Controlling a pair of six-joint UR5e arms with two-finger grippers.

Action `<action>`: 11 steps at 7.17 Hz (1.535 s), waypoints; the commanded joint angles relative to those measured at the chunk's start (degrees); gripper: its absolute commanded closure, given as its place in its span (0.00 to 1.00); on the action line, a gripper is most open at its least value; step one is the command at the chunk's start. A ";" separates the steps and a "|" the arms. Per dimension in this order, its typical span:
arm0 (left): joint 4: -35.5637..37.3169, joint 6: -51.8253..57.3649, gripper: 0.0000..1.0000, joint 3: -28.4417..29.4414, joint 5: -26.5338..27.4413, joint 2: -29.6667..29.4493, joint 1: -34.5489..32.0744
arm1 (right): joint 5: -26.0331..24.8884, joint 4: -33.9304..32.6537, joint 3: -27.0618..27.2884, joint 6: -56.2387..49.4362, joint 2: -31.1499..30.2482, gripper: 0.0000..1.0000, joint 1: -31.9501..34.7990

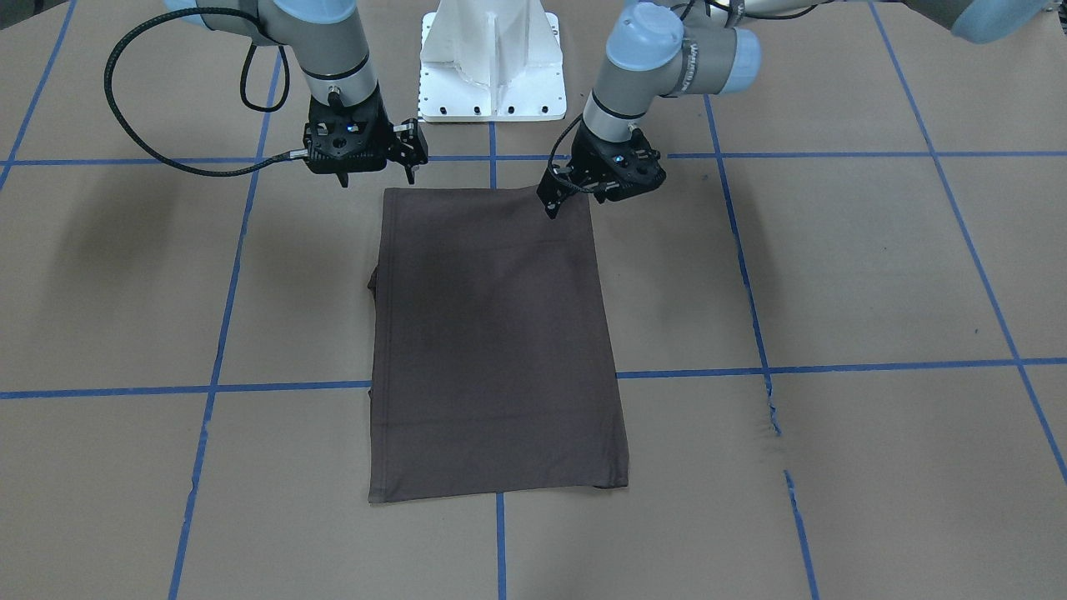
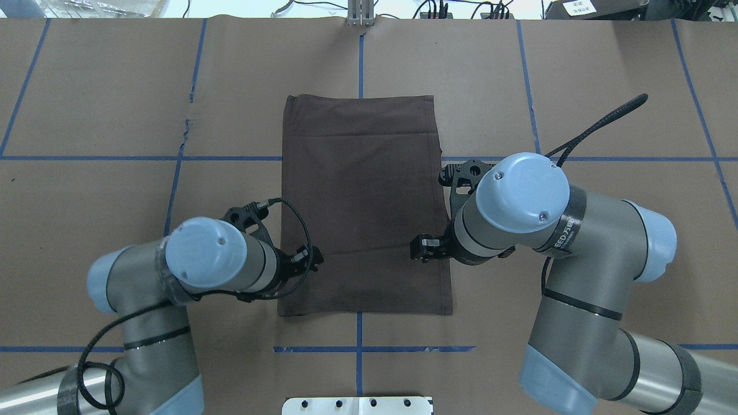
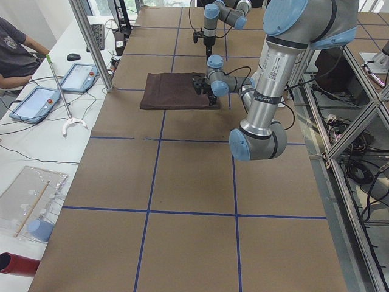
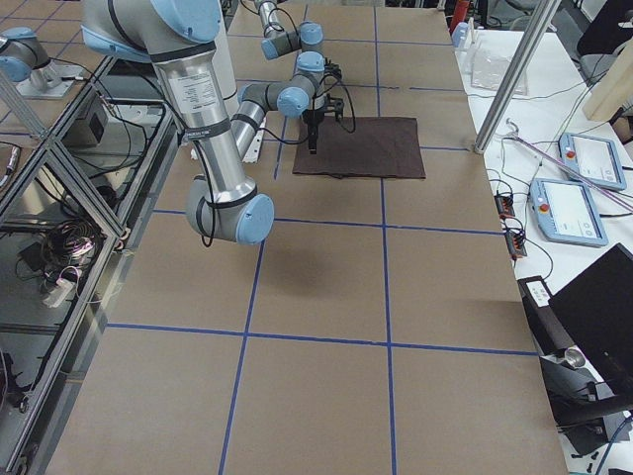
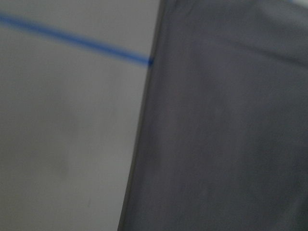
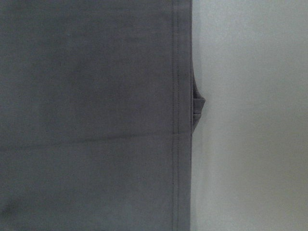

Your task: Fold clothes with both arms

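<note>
Robotics lab (teach pendants, blue-taped paper-covered table)

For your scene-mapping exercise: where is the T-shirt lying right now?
In the overhead view the folded T-shirt lies flat mid-table, ahead of the white pedestal, with the left gripper near its left edge and the right gripper near its right edge.

Reaches in with 2 arms in the front-facing view. Holds the right arm down from the upper left, wrist near vertical, right gripper pointing down. Holds the left arm in from the upper right, forearm level, wrist tilted toward frame center, left gripper angled down and left. Keeps both grippers in the upper middle of the frame, well apart. Cannot tell parted from closed on either gripper.
</note>
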 commanded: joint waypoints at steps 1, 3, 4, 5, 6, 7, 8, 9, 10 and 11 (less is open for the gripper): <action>2.43 -6.12 0.02 0.02 2.99 0.35 5.42 | 0.13 1.67 0.12 1.15 0.02 0.00 -0.08; 2.78 -6.13 0.08 0.02 3.17 0.45 5.35 | 0.04 1.67 0.12 1.24 0.02 0.00 -0.08; 4.96 -6.13 0.11 -0.24 3.17 0.01 5.35 | 0.04 1.67 0.12 1.24 0.10 0.00 -0.08; 5.94 -6.04 0.12 -1.20 3.08 -0.17 4.91 | 0.13 1.67 0.12 1.24 0.02 0.00 0.01; 7.77 -5.78 0.13 -2.78 3.08 -0.17 4.47 | 0.05 1.67 0.12 1.15 0.02 0.00 0.01; 8.66 -5.51 0.13 -3.05 3.08 -0.17 4.29 | 0.04 1.67 0.12 1.24 0.02 0.00 0.01; 8.67 -5.34 0.13 -2.97 3.17 -0.17 4.03 | 0.04 1.67 0.12 1.24 0.02 0.00 0.01; 8.67 -5.33 0.13 -2.80 3.17 -0.26 4.03 | 0.04 1.67 0.12 1.24 0.02 0.00 0.01; 8.58 -5.42 0.13 -2.36 3.26 -0.34 4.11 | 0.04 1.67 0.12 1.24 -0.07 0.00 0.01; 8.58 -5.34 0.13 -2.01 4.13 -0.43 4.03 | 0.04 1.67 0.12 1.24 -0.07 0.00 0.01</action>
